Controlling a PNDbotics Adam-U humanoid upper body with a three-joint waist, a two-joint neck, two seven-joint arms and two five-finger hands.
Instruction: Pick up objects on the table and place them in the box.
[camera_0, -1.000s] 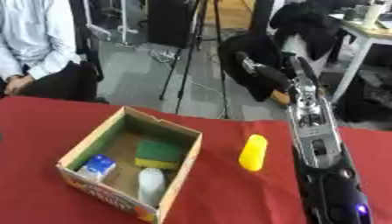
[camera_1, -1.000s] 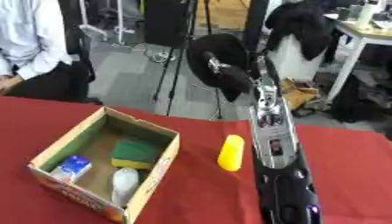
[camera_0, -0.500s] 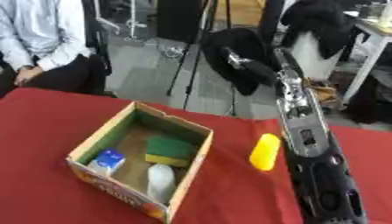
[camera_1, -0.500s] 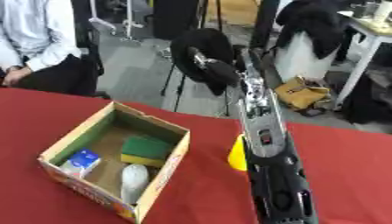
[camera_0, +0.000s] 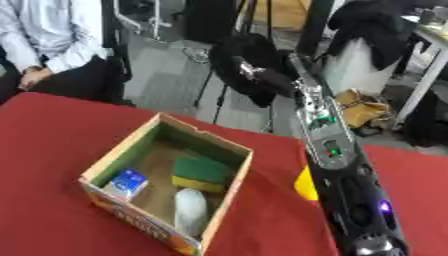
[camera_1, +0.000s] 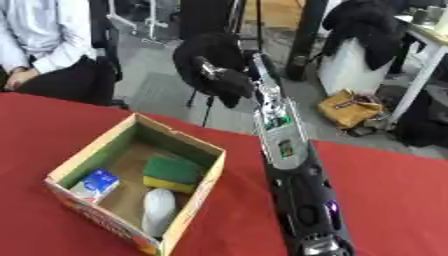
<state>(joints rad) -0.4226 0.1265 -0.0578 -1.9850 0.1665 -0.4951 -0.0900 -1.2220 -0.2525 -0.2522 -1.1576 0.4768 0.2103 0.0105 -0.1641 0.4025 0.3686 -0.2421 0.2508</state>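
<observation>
Right hand (camera_1: 229, 82) is seen raised high past the table's far edge at about 12 o'clock of the box (camera_0: 229, 181), fingers curled and a black hat held; left hand is not seen in either view. The yellow object (camera_0: 304, 184) lies on the red table (camera_0: 52, 130) just beside the box at its 3 o'clock, mostly hidden behind the right forearm (camera_0: 337, 165), so one pick is judged outstanding, while a blue-and-white carton (camera_0: 126, 183), green-and-yellow sponge (camera_0: 200, 173) and white bottle (camera_0: 191, 211) are already boxed. Against the earlier frames the whole scene is shifted and tilted, which is put down to head motion; the yellow object is now more covered by the arm.
</observation>
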